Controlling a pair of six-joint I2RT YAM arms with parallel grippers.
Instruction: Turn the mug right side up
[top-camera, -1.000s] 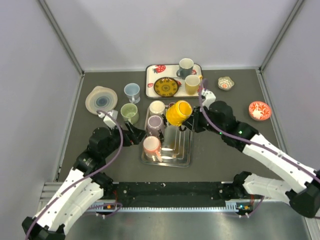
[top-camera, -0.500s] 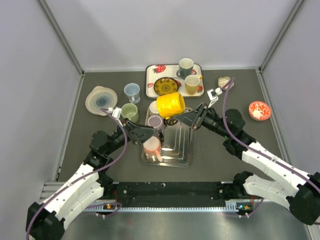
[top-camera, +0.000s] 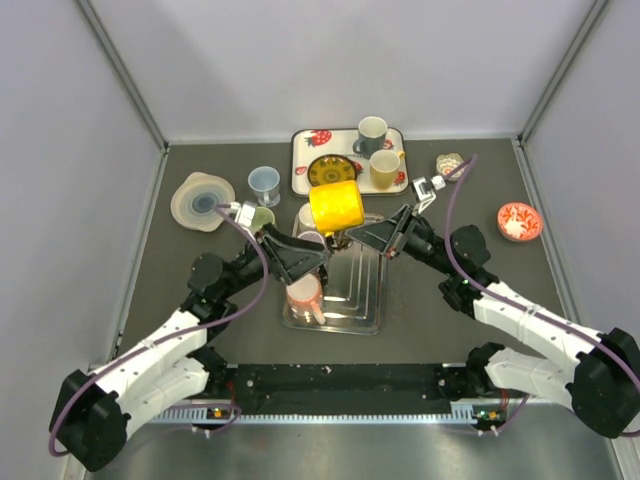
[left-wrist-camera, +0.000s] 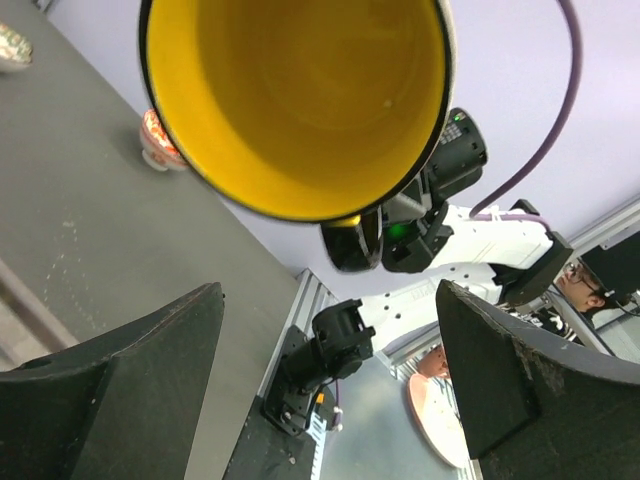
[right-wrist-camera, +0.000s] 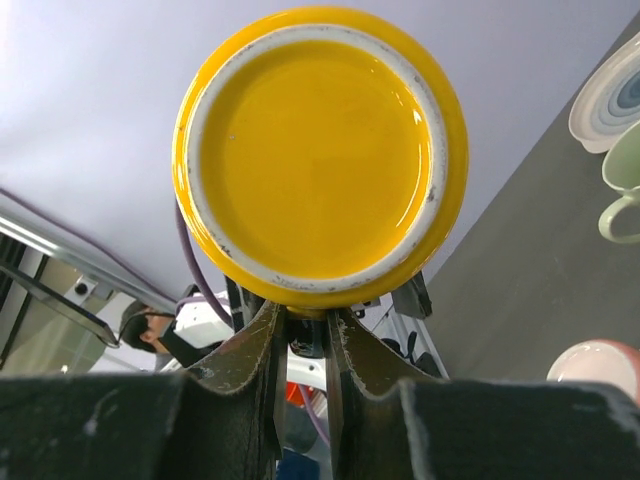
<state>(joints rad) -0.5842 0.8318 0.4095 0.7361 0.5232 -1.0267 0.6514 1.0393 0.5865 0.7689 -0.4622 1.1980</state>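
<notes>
The yellow mug hangs on its side in the air above the metal rack. My right gripper is shut on its handle. The right wrist view shows the mug's base just above the closed fingers. My left gripper is open and empty, just below and left of the mug. The left wrist view looks into the mug's open mouth, with the wide-apart fingers below it.
A pink mug, a lilac mug and a cream mug sit in the rack. A green mug, a blue cup and a plate stack stand to the left. A strawberry tray holds two mugs and a plate. Two small bowls lie to the right.
My right gripper has lifted the yellow mug up off the rack and turned it on its side. My left gripper has risen toward the mug from the left.
</notes>
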